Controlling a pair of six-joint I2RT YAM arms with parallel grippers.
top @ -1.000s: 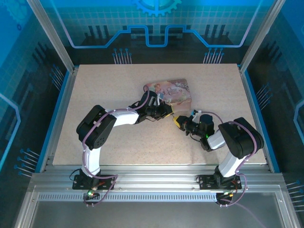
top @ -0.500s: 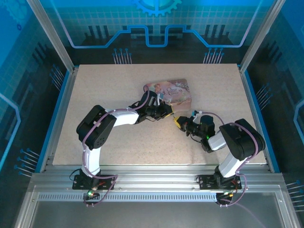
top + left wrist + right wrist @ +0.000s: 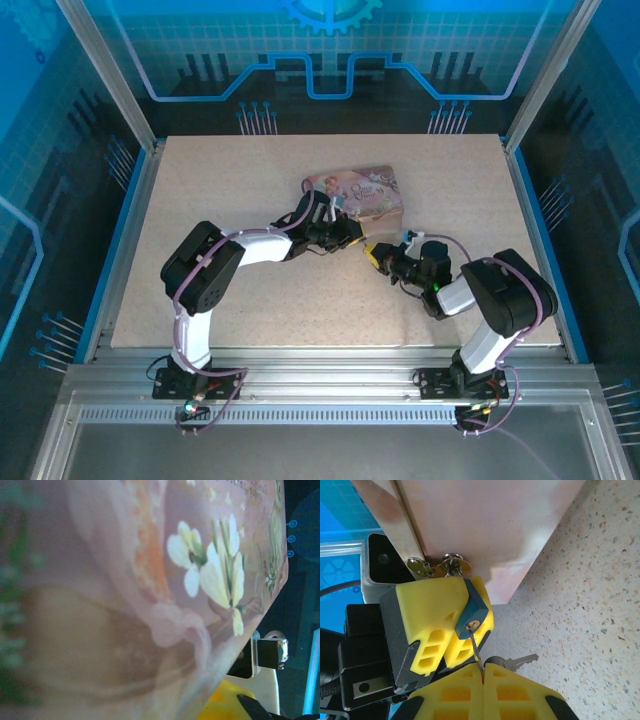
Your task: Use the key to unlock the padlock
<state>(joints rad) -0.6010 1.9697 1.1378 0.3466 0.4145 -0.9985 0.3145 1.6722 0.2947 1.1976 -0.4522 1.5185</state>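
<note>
Where the near edge of the pink tin carries its small hasp, the padlock hangs just off the tin's corner, clamped between the closed jaws of the left gripper. The right gripper has its jaws shut on the key, whose blade stands in the keyhole on the padlock's end face. A second key pokes out beside the right jaws. The two grippers nearly touch. Bare speckled surface lies open left, right and near of the tin, out to its edges.
</note>
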